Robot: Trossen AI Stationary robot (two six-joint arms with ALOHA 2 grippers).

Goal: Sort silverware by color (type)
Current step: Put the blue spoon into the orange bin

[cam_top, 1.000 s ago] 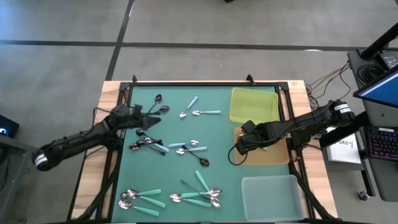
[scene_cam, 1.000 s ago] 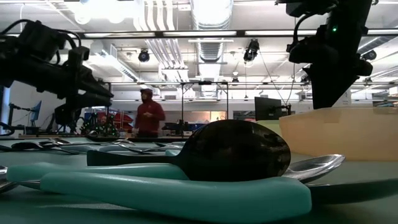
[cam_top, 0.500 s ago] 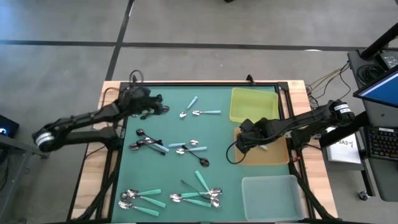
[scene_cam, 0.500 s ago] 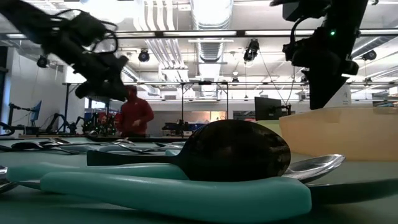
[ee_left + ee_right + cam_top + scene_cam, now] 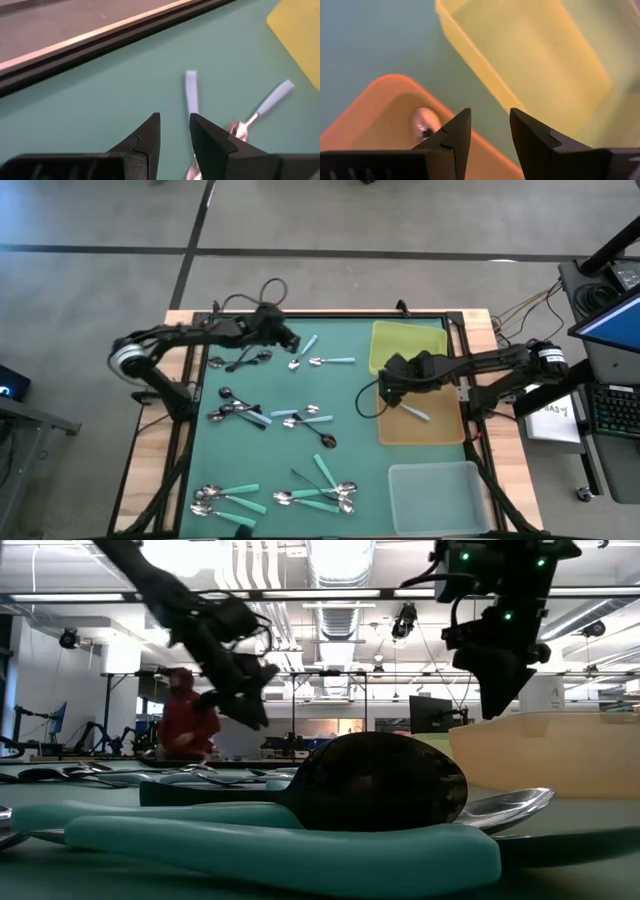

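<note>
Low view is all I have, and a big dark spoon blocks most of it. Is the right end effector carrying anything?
Observer: No. The right end effector is open with nothing between its fingers, over a corner of the orange tray.
Operator: Anything in that tray?
Observer: One light blue spoon lies in it.
Operator: And the left arm?
Observer: The left end effector is open, moving toward a light blue handle on the green mat.

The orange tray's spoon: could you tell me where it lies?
In the high view, the light-blue spoon lies inside the orange tray, just beneath the right gripper.
</note>
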